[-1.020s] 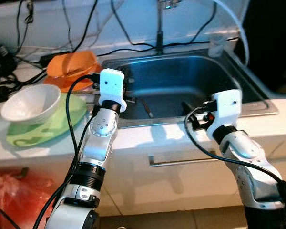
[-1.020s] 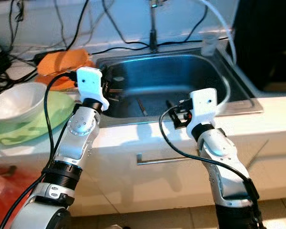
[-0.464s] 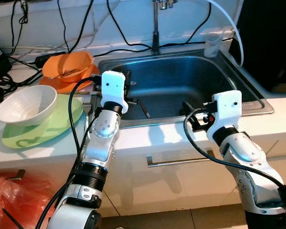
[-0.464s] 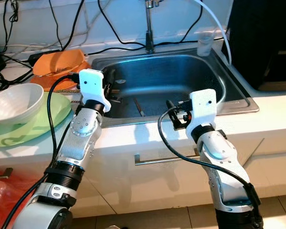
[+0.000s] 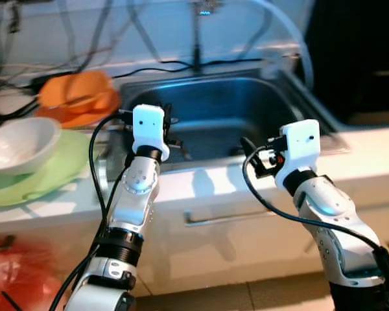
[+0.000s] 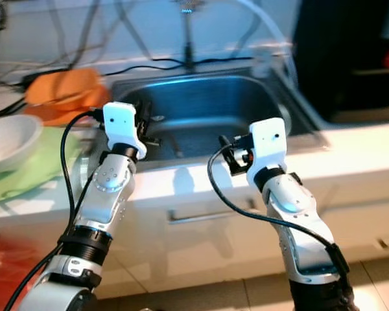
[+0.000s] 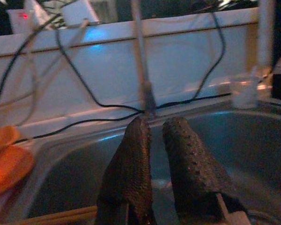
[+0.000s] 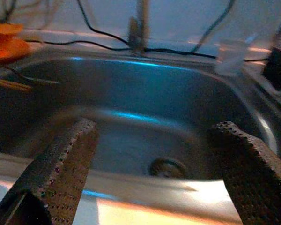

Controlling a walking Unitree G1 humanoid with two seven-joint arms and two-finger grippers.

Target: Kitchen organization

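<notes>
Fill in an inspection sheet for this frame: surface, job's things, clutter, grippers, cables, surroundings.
Surface: white countertop with an inset steel sink; drain in its floor.
Job's things: white bowl on a green plate; orange dishes behind them; thin utensils in the sink, blurred.
Clutter: clear cup at the sink's back corner.
Grippers: left gripper over the sink's left edge, fingers nearly together, holding nothing; right gripper at the sink's front edge, spread wide, empty.
Cables: black cables along the backsplash; white hose by the faucet.
Surroundings: drawer handle below; something red on the floor.
</notes>
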